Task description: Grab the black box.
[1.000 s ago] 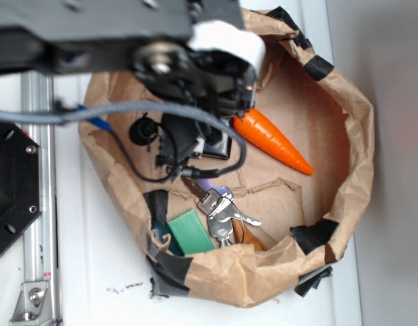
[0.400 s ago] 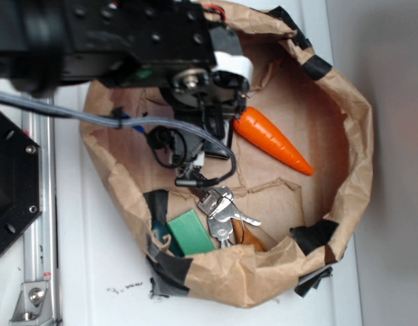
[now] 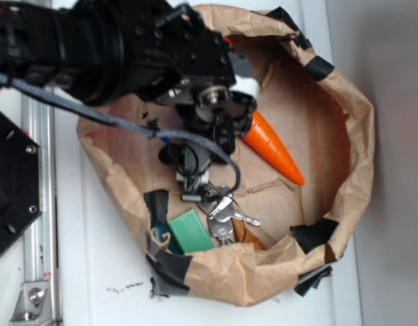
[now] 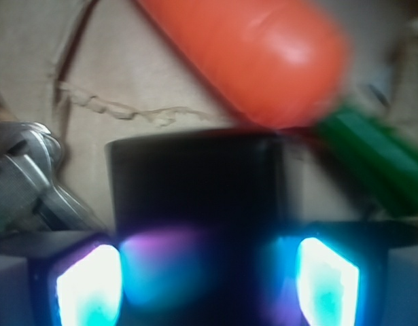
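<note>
Taking the bag (image 3: pixel 358 136) as the landmark and reading the exterior view left to right: outside its left wall a black plate (image 3: pixel 11 190) with screws sits on the white table (image 3: pixel 93 272), beside a metal rail (image 3: pixel 39 204). The arm (image 3: pixel 93 41) reaches in from the upper left, crosses the bag's left rim and tips its wrist down into the bag's middle, a grey cable (image 3: pixel 127 125) looping beneath it. The gripper (image 3: pixel 195 159) points at the bag's floor, just left of the carrot (image 3: pixel 273 149), which lies tilted with its tip toward the bag's lower right. Below the gripper, near the bag's front wall, lie a green block (image 3: pixel 188 232) and a bunch of keys (image 3: pixel 225 210). From this view the arm hides the box and the jaws. The wrist view shows what is hidden there: the box (image 4: pixel 195 180) sits between the two fingers (image 4: pixel 86 282), which glow blue-white at the lower left and lower right, with its glossy face catching that glow. The jaws stand about as wide as the box, close on both sides, though blur keeps me from telling whether they touch it. Here the carrot (image 4: pixel 256 61) lies just behind the box, its green stem (image 4: pixel 372 166) to the right, and the keys (image 4: pixel 25 176) to the left.
</note>
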Controlling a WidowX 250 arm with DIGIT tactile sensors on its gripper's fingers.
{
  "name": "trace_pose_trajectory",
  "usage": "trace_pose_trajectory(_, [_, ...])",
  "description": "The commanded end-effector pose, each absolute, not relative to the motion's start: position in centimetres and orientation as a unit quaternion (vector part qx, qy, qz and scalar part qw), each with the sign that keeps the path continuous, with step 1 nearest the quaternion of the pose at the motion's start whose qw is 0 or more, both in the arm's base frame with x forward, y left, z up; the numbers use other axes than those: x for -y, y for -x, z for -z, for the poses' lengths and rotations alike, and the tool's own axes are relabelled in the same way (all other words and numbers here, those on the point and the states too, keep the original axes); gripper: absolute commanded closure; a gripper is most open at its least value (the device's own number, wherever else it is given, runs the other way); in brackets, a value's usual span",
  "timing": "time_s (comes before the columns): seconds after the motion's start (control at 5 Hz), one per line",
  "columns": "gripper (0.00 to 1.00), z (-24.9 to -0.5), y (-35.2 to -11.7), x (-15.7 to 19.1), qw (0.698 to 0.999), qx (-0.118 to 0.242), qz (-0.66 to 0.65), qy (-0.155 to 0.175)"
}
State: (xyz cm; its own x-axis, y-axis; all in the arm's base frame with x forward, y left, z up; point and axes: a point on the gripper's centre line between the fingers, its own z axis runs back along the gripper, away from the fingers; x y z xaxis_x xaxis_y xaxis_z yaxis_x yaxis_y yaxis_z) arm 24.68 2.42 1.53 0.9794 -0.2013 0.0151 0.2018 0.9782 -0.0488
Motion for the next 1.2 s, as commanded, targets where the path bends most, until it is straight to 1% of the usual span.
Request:
trace_pose_trajectory(0.0, [0.00, -0.3, -26.4, -0.5, 0.993, 0.024, 0.115, 0.019])
trace_pose_trajectory(0.2, [1.00, -2.0, -26.6, -0.3, 0.992, 0.041, 0.115, 0.007])
trace_pose_trajectory(0.4, [1.00, -4.9, -25.8, -1.5, 0.993, 0.046, 0.105, -0.029])
trace_pose_trajectory(0.6, [1.00, -9.2, -25.2, -3.6, 0.993, 0.065, 0.086, -0.041])
trace_pose_trajectory(0.8, [1.00, -13.3, -24.1, -4.7, 0.992, 0.079, 0.085, -0.042])
trace_pose_trajectory(1.0, [1.00, -15.7, -23.3, -5.1, 0.992, 0.089, 0.084, -0.042])
